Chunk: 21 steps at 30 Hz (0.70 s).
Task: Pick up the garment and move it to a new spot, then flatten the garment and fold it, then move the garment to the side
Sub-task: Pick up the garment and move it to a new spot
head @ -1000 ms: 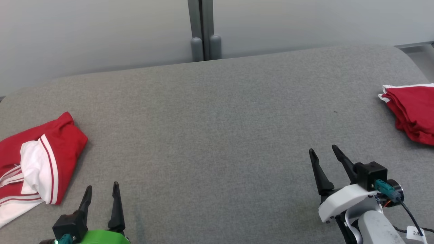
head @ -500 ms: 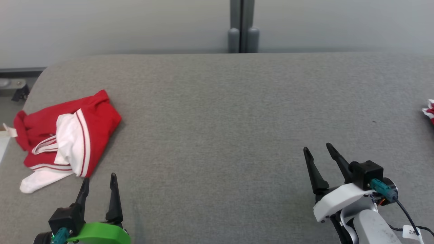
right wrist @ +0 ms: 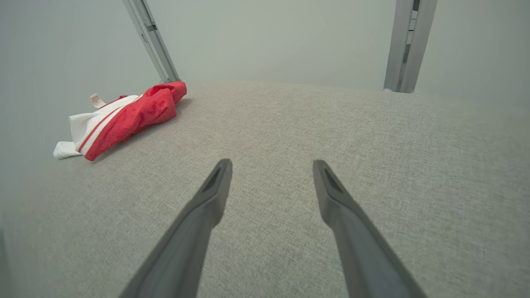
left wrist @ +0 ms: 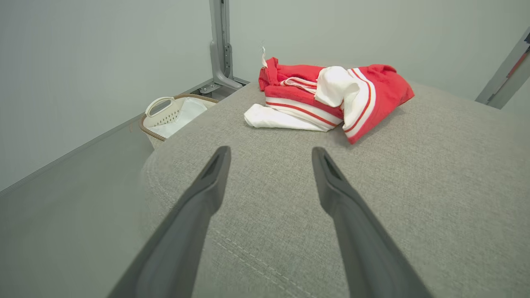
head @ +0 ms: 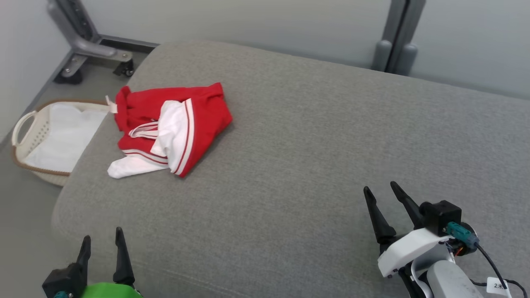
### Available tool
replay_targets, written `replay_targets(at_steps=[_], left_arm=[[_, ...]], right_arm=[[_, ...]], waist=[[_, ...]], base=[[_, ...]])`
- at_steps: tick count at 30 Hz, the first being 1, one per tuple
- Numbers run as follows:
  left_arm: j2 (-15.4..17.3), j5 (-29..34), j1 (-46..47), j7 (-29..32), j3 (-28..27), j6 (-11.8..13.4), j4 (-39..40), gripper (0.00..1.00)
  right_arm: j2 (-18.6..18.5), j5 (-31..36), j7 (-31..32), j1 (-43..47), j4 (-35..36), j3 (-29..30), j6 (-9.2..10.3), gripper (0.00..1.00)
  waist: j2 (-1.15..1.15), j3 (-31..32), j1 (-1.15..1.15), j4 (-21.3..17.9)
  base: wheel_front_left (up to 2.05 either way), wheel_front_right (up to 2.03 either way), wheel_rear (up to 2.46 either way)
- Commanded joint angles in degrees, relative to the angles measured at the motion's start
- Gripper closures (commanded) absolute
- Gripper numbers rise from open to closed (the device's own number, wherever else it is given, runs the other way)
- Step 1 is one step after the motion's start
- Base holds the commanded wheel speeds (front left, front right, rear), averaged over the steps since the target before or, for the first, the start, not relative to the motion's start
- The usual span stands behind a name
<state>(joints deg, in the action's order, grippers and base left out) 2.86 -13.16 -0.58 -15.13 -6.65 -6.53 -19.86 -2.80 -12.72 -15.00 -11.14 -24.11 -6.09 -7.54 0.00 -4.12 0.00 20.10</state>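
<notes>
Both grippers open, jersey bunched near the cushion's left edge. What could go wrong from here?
1. The garment lies close to the left edge of the cushion, with the basket below: a dragging grasp could pull it off.
2. It is crumpled in overlapping layers, so the left gripper may pinch only a sleeve and lift it tangled.

Garment (head: 174, 124) lies on table's (head: 310, 165) left end; basket (head: 43, 176) farther left.

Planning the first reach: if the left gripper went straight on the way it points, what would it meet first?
Probably the garment, near its white sleeve; bare cushion lies between it and the left gripper. Depth is uncertain.
</notes>
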Motion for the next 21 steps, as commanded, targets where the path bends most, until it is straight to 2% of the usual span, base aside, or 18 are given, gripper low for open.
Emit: replay_targets(at_steps=[1, 6, 10, 16, 21], left_arm=[[0.14, -0.07, -0.58, -0.01, -0.19, 0.19, -0.21, 0.0], [0.14, -0.72, -1.1, -0.01, -0.43, -0.03, -0.91, 0.0], [0.14, -1.77, -0.24, -0.01, -0.02, -0.33, -1.55, 0.0], [0.13, -3.36, 4.5, 0.0, 0.82, -0.76, -3.71, 0.0], [0.77, -4.75, 11.96, -0.01, 2.92, -1.01, -6.63, 0.0]], right_arm=[[-0.25, -0.77, -0.26, 0.93, -0.26, -0.16, 0.11, 0.0], [-0.24, -0.91, -0.26, 1.22, -0.34, -0.38, 0.11, 0.0], [-0.28, 0.38, -0.26, 0.19, -0.46, -0.59, 0.11, 0.0], [-0.28, 4.04, -0.26, -2.44, 0.56, -0.08, 0.11, 0.0], [-0.3, 7.31, -0.26, -5.44, 1.47, 0.95, 0.11, 0.0]], waist=[[0.0, 0.58, 0.0, 5.42], [0.0, 0.67, 0.0, 6.64], [0.0, -0.23, 0.0, 6.16], [0.0, -4.6, 0.0, 3.56], [0.0, -9.46, 0.0, 0.76]], base=[[0.0, 0.0, 0.0], [0.0, 0.0, 0.0], [0.0, 0.0, 0.0], [0.0, 0.0, 0.0], [0.0, 0.0, 0.0]])
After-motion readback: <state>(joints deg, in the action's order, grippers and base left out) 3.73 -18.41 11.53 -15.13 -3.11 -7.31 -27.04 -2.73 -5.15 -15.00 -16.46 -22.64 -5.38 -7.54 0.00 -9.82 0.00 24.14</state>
